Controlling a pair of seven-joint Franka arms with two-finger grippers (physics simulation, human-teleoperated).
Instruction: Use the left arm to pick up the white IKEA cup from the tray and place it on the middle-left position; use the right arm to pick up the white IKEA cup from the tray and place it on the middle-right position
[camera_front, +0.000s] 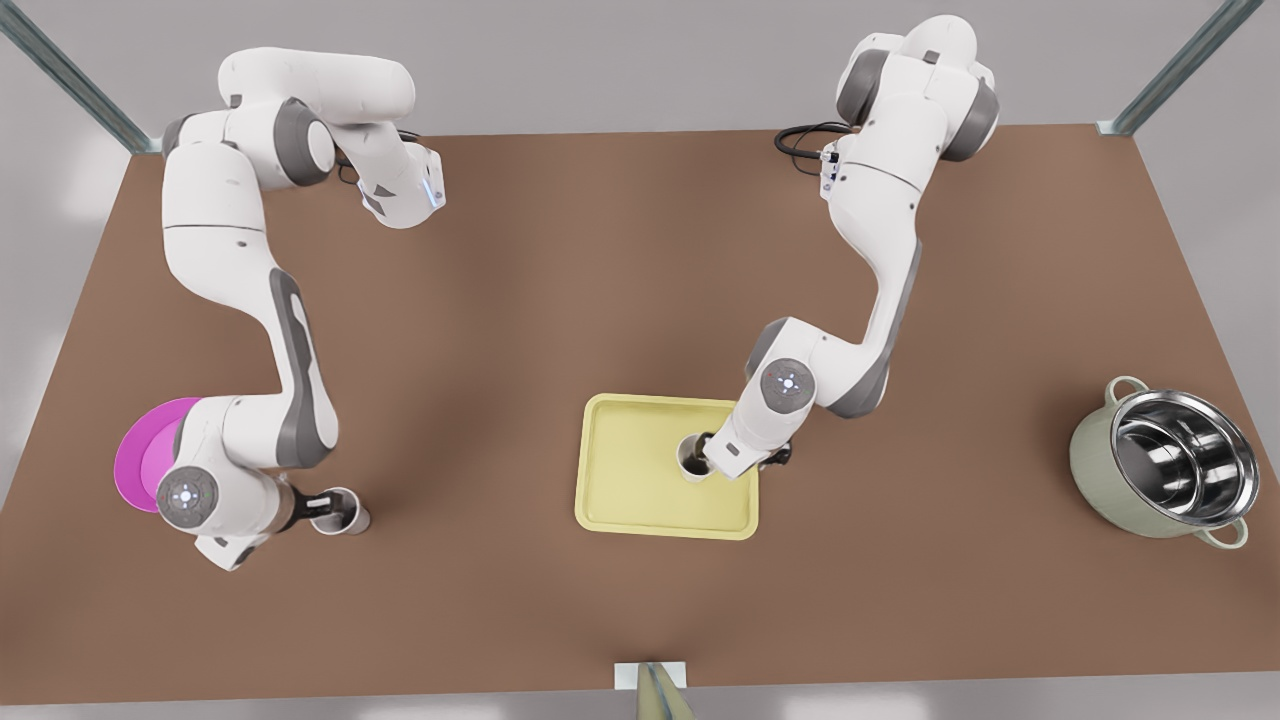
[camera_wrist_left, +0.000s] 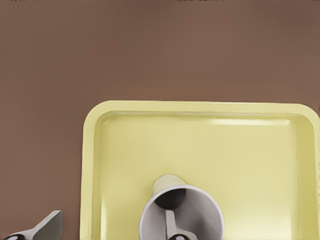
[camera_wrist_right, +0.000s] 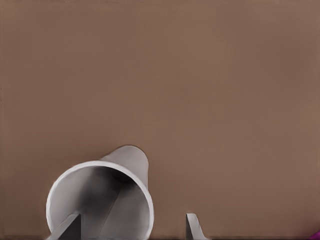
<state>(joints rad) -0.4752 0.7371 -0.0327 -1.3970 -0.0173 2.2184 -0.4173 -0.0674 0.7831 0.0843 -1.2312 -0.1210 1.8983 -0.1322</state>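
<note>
On flat rimmed tray (camera_front: 630, 480), round cup (camera_front: 692, 457)

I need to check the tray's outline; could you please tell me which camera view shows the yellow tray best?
The front view: the whole tray lies in sight, one cup on it at the left gripper. The left wrist view cuts off its near edge. The right wrist view has tabletop instead.

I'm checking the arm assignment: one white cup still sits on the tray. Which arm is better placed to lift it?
Left. The left gripper is open at the cup on the tray, with one finger inside its rim. The right gripper, also open, is at the second cup on bare table beside the pink dish.
</note>
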